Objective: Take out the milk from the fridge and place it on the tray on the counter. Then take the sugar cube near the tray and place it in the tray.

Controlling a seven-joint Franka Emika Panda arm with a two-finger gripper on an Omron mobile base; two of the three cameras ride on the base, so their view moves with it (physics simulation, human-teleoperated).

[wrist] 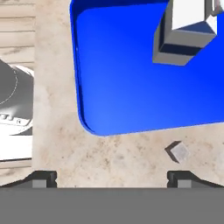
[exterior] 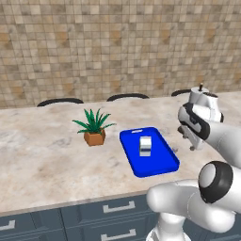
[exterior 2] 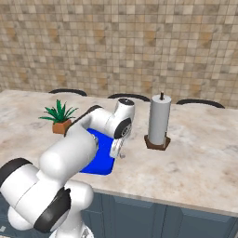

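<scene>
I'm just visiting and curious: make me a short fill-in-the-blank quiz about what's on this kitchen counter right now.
1. The milk carton stands inside the blue ____.
2. The sugar cube lies on the ____, just outside the tray.
3. The robot's jaws are ____ and hold nothing.
4. The small potted ____ stands on the tray's far side from the paper towel roll.

Missing words: tray; counter; open; plant

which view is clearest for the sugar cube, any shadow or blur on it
Hand view: sugar cube sharp, with a small dark shadow on the counter beside the tray. Left base view: cube a faint speck. Right base view: a small grey speck beside the gripper; flat, even light, no glare.
</scene>
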